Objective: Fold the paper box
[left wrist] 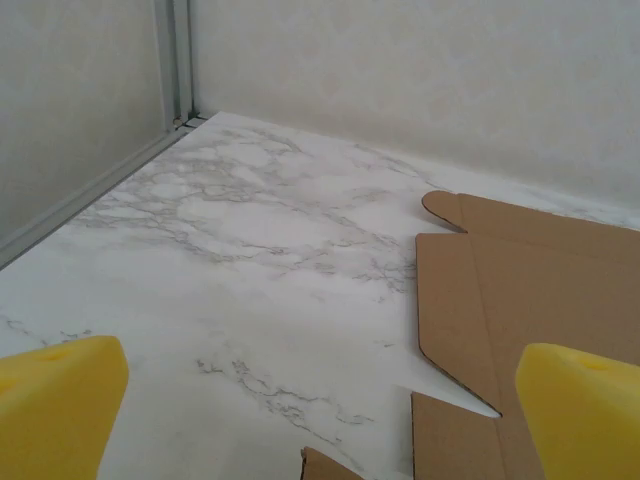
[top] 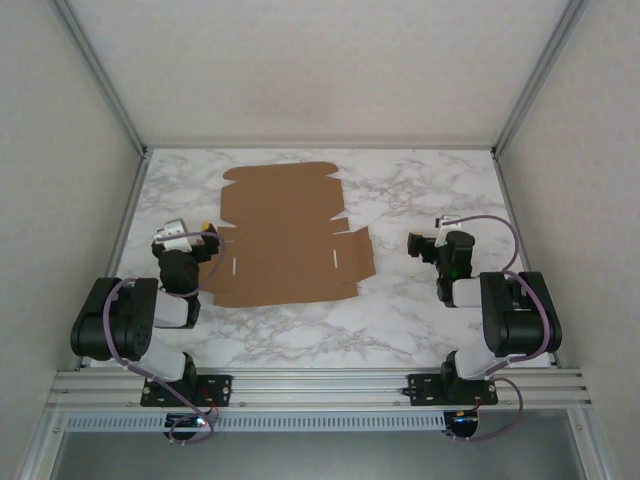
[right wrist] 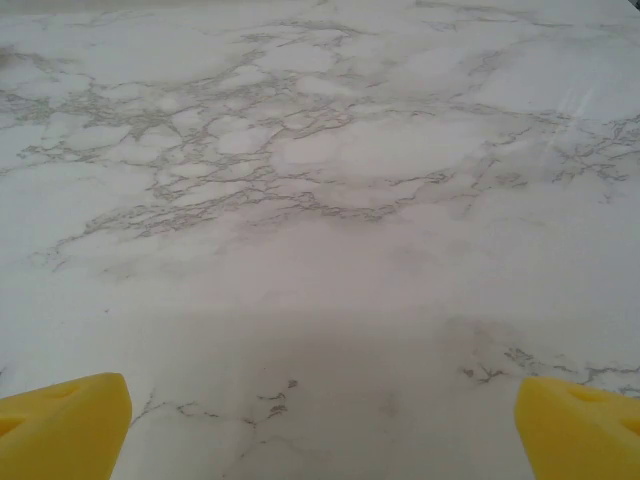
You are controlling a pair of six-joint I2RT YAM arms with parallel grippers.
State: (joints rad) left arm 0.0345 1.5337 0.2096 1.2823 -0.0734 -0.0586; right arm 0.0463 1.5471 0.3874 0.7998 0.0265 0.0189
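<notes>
We see pale walls (top: pixel 320 60) enclosing a marble-patterned table (top: pixel 420 310). The paper box (top: pixel 285 240) lies flat and unfolded, left of centre. Both arms crouch low near the near edge. The left gripper (top: pixel 205 237) sits at the box's left edge, and the right gripper (top: pixel 413 243) is well apart on its right. Both spread wide and hold nothing.
</notes>
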